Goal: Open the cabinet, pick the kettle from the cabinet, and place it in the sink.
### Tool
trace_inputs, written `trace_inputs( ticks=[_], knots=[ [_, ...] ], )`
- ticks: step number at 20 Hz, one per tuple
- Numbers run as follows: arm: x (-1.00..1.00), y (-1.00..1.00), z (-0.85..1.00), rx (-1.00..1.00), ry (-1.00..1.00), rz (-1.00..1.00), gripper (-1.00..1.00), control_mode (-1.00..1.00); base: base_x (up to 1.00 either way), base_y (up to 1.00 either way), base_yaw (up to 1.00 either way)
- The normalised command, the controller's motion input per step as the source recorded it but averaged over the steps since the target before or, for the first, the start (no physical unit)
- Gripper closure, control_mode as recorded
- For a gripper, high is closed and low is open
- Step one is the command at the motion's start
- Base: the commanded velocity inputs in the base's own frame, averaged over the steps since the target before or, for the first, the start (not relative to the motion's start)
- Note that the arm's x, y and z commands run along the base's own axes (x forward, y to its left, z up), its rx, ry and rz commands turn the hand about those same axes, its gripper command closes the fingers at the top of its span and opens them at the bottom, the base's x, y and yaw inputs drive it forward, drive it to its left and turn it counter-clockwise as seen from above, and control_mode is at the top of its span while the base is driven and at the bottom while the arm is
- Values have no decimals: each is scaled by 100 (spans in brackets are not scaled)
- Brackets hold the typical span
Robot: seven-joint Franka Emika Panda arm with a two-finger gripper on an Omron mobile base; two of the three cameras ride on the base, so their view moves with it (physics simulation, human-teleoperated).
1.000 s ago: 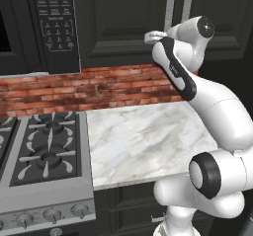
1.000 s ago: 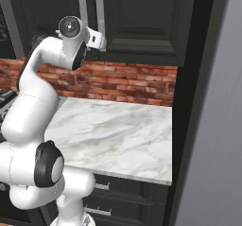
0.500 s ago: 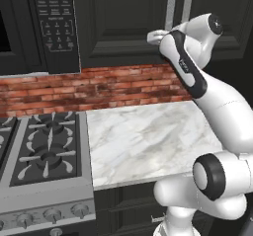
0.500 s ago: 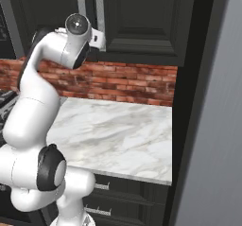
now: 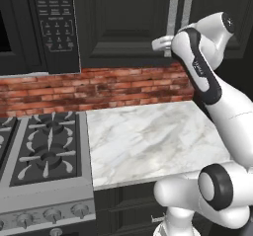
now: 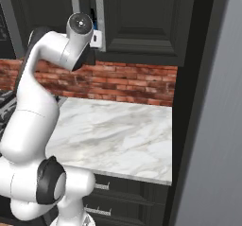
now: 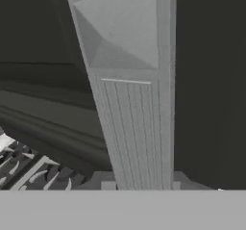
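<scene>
arm up at the cabinet (image 5: 128, 18) handles

microwave (image 5: 47, 25) on the left, stove (image 5: 42, 151) below it, brick backsplash (image 5: 99, 89) behind the bare marble counter (image 5: 148, 136). gripper (image 5: 165, 44) sits at the left silver handle (image 7: 132, 108) of the doors, the left one slightly ajar. can't tell if the fingers are pinching it or just beside it, the handle sits right up against the hand camera.
</scene>
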Motion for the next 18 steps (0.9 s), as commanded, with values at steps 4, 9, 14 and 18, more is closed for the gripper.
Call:
trace_inputs(
  ticks=[4, 9, 14, 18],
  knots=[
    [-46, 32, 2, -22, 9, 0, 100, -100, 0, 0, 0],
    [-46, 36, 3, -21, 12, 0, 100, -100, 0, 0, 0],
    [-45, 44, 0, -13, 1, 0, 100, -100, 0, 0, 0],
    [-44, 48, 0, -5, 0, 0, 100, -100, 0, 0, 0]
  ],
)
